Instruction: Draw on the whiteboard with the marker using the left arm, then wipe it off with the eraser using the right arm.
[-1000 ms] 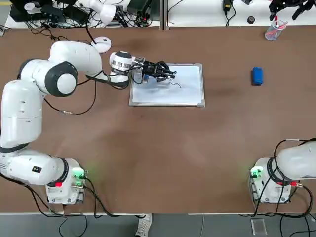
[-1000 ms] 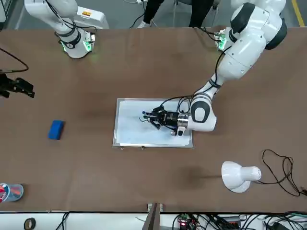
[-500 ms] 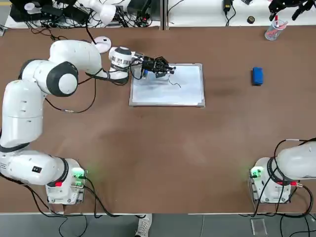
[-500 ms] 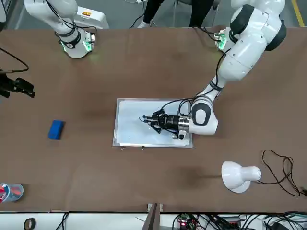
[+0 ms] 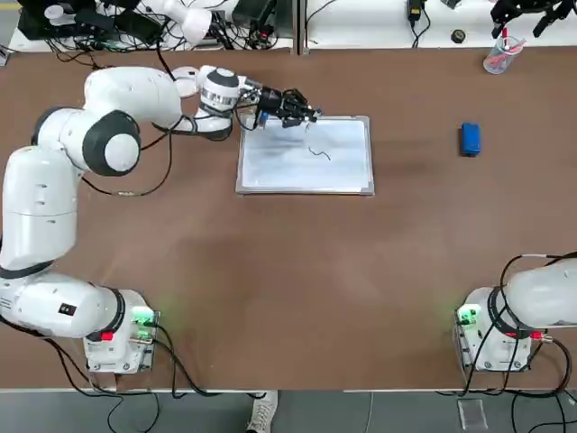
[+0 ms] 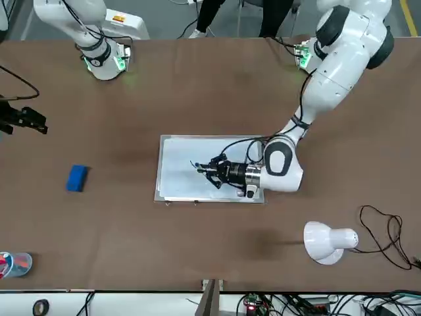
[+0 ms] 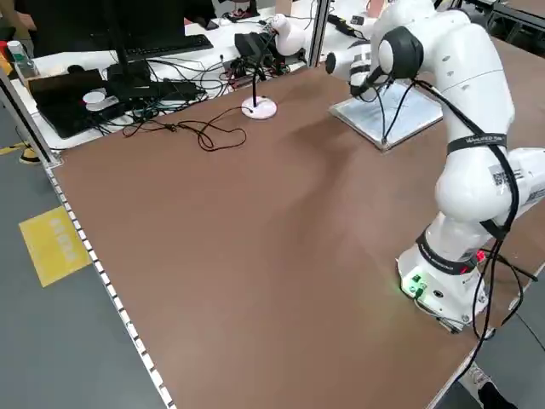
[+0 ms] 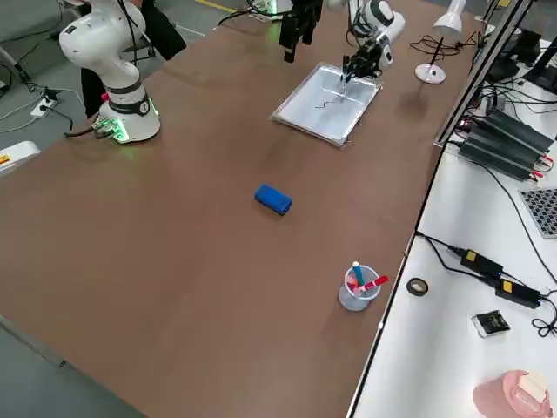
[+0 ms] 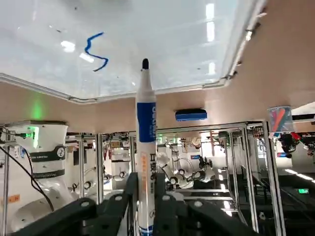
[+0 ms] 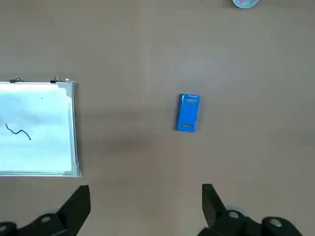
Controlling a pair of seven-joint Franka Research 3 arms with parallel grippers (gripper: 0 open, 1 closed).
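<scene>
Now the whiteboard (image 5: 306, 167), flat on the brown table (image 5: 270, 271) between the two arm bases, shows a short wavy blue line (image 9: 93, 51), its place unchanged. Above the board's far part, the left gripper (image 9: 145, 189) grips the marker (image 9: 146, 132), uncapped; compared with a second ago, it has moved toward the board's far edge, leaving more of the line in sight from overhead. Whether the tip touches the board seems hard to tell. The blue eraser (image 10: 188, 113) lies where it was, well apart from the board, below the open, empty right gripper (image 10: 146, 209). Beyond the eraser stands a plastic cup of pens (image 8: 359, 289).
</scene>
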